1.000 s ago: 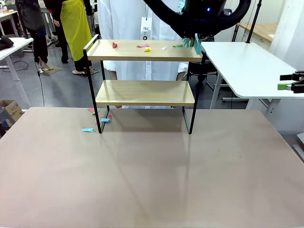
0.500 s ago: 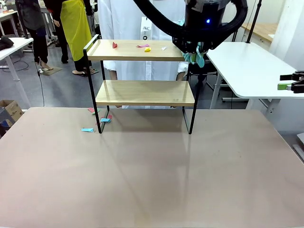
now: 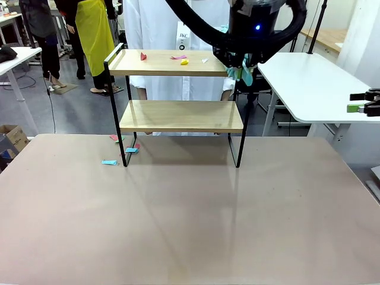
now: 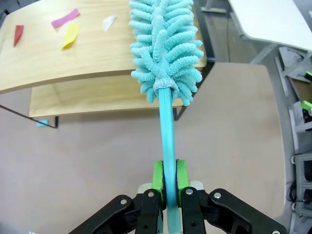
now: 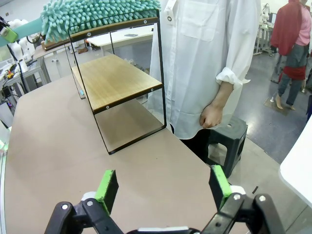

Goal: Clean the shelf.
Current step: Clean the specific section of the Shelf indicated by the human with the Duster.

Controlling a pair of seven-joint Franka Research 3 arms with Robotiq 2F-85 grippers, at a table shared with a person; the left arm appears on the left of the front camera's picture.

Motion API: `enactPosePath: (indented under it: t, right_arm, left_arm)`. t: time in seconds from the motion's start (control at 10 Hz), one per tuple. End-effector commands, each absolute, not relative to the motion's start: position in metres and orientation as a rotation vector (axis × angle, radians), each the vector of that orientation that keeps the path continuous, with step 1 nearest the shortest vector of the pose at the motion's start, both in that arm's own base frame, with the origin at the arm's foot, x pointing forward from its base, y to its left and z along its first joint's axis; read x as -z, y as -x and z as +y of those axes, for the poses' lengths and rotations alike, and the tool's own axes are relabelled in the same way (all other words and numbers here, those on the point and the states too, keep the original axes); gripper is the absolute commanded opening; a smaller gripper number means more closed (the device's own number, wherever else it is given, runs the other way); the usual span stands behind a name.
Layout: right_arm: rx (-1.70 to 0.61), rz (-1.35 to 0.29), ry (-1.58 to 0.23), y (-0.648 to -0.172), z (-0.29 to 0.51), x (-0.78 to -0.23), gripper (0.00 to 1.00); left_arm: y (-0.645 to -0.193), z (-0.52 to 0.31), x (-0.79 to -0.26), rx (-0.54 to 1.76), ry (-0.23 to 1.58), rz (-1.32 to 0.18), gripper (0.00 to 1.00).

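The shelf (image 3: 178, 116) stands at the table's far side, its top board (image 4: 73, 58) strewn with red (image 4: 18, 34), pink (image 4: 66, 17), yellow (image 4: 70, 35) and white (image 4: 108, 21) paper scraps. My left gripper (image 4: 167, 178) is shut on the teal handle of a fluffy teal duster (image 4: 165, 48). The duster head lies over the top board's right end (image 3: 244, 72), with the left gripper (image 3: 242, 59) in front of it. My right gripper (image 5: 164, 187) is open with nothing between its fingers, off to the right of the table (image 3: 354, 101).
A person in a white coat (image 5: 204, 63) stands right behind the shelf. Teal and red scraps (image 3: 108, 162) lie on the brown table by the shelf's left leg. A white table (image 3: 314, 83) stands at the right. A grey stool (image 5: 226, 139) is beside the person.
The left arm has dropped a little in front of the shelf's right end, and the duster head now hangs lower at that edge. The right gripper has not moved.
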State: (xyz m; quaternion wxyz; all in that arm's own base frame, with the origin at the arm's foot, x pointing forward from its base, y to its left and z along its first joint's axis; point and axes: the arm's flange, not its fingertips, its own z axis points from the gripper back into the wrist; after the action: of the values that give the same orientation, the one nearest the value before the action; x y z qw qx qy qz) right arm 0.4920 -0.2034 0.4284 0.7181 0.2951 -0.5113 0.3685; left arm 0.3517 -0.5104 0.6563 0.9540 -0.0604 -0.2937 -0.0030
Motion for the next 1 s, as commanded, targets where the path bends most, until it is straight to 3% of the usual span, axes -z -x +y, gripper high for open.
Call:
enactPosePath:
  t: [0.0,0.6,0.9]
  right_arm:
    - [-0.819,-1.135,-0.649,-0.492,-0.202,-0.431,1.00]
    - [-0.819,-1.135,-0.649,-0.492,-0.202,-0.431,1.00]
    - [-0.819,-1.135,-0.649,-0.492,-0.202,-0.431,1.00]
  left_arm:
    - [-0.354,-0.495,-0.663,-0.002,0.052,-0.566,0.13]
    - [-0.362,-0.426,-0.662,-0.013,-0.081,-0.495,0.13]
    - [-0.365,-0.399,-0.659,0.014,-0.231,-0.509,0.13]
